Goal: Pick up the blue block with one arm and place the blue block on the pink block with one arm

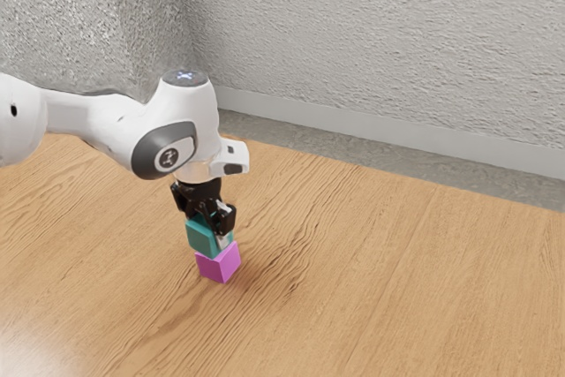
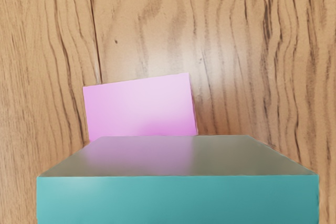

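Your gripper (image 1: 212, 229) is pinching the blue block (image 1: 199, 237) between its fingers, holding it directly over the pink block (image 1: 218, 266), touching or almost touching its top; I cannot tell which. You are at the placing step. In the wrist view part of the pink block (image 2: 139, 108) shows beyond the blue block (image 2: 178, 192), so the stack looks slightly offset. Next, settle it squarely, spread the fingers gently, then lift straight up off the table (image 1: 397, 289).

The blue block (image 1: 199, 237) in the black gripper (image 1: 213, 233) is teal; the pink block (image 1: 218, 265) beneath, magenta; the table (image 1: 397, 271), tan wavy woodgrain.
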### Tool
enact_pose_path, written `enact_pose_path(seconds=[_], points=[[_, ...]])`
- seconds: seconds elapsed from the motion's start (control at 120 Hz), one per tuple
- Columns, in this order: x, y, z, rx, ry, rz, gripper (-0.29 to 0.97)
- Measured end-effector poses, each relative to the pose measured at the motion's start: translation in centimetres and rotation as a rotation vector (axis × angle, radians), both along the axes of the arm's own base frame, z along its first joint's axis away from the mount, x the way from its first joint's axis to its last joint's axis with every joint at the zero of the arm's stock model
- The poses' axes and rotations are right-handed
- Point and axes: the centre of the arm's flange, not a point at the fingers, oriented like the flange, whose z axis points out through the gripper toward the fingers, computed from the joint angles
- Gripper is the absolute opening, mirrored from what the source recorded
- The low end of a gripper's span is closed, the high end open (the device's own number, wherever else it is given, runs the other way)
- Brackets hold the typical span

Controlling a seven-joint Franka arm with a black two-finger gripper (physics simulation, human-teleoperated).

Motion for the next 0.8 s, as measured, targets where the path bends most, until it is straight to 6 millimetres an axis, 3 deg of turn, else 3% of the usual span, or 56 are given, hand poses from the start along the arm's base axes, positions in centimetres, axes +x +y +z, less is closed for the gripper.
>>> enact_pose_path(seconds=[0.183,0.383,0.8], points=[[1.1,1.3,0.1,-0.002,-0.025,-0.021,0.32],[2.4,1.4,-0.3,-0.020,-0.066,-0.006,0.32],[1.3,1.7,-1.9,-0.029,-0.046,0.049,0.33]])
